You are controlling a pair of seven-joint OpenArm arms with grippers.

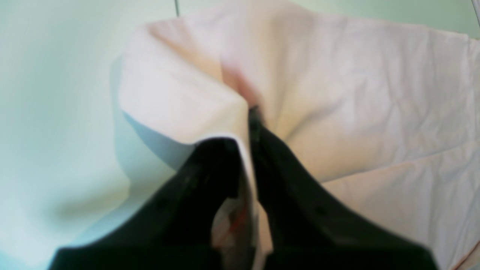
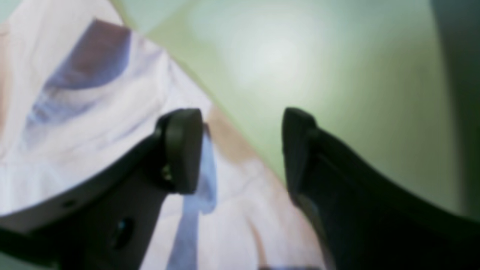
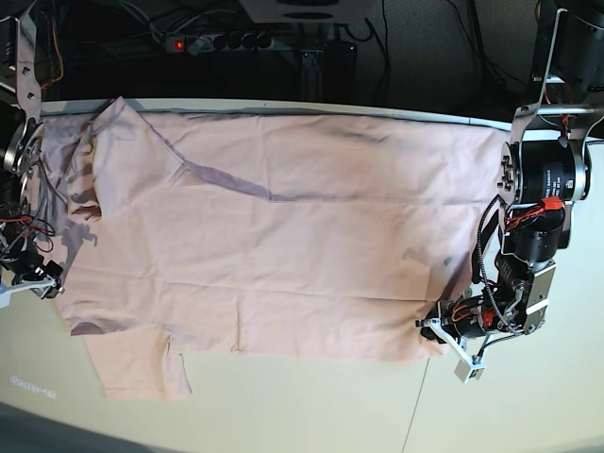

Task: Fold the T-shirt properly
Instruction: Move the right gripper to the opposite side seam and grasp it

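Base view shows a pale table with a dark back wall, a power strip and cables along the far edge. Spread over most of the table lies the pink T-shirt, plain side up, one sleeve toward the near left. No lettering is readable. At the shirt's near right corner the left gripper is clamped tight on a fold of the fabric. At the left edge the right gripper has its jaws spread apart, holding nothing, above the shirt's border.
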